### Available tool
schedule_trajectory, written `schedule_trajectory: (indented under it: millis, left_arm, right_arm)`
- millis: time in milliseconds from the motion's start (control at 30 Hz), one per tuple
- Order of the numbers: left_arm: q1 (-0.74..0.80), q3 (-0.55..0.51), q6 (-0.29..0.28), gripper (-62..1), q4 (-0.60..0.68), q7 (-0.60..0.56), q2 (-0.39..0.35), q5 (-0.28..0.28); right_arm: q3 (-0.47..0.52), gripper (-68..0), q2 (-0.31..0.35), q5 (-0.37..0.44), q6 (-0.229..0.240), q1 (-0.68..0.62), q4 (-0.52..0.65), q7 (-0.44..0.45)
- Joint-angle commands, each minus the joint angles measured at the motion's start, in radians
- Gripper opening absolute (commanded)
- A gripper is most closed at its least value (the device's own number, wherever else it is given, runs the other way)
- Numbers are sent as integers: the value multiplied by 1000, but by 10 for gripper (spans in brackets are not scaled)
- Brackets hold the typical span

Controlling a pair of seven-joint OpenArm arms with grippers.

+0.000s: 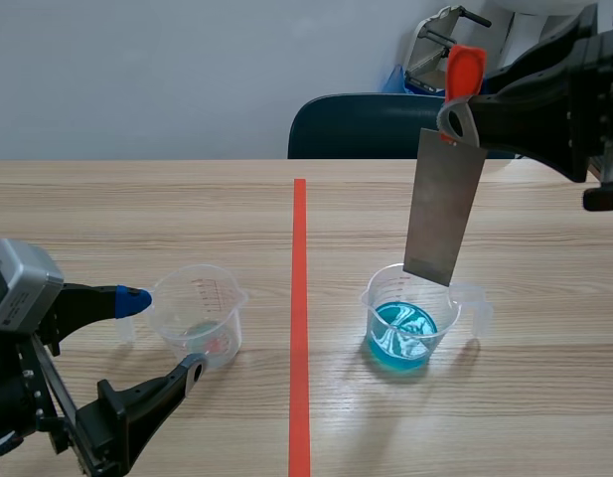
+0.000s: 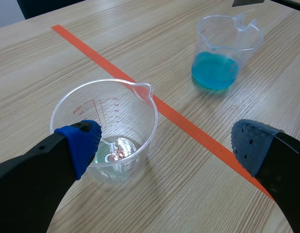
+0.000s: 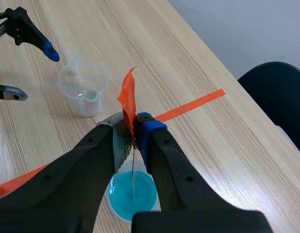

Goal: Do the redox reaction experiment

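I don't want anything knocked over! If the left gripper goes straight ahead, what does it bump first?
Probably the clear measuring cup: it stands just ahead of the open left gripper, close by one finger. Depth is hard to judge.

Our left arm (image 1: 28, 397) comes in low at about 8 o'clock in the scene view. Its left gripper (image 1: 163, 333) has the fingers (image 1: 147, 397) spread wide, the blue-padded tip toward 11 o'clock of the gap and the other toward 5 o'clock. Our right arm (image 1: 554, 99) enters raised at 2 o'clock, and the right gripper (image 1: 455, 117) is clamped on the top of a metal sheet (image 1: 443, 214) that hangs toward 6 o'clock.
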Motion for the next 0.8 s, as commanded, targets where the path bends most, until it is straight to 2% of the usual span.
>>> schedule_trajectory:
  millis: [0, 767]
  left_arm:
    - [-6, -5, -6, -37, 13, -18, 10, -3]
    - [-6, -5, -6, -37, 13, -18, 10, -3]
  right_arm:
    - [7, -669, 16, 15, 7, 14, 18, 11]
    - [7, -669, 16, 15, 7, 14, 18, 11]
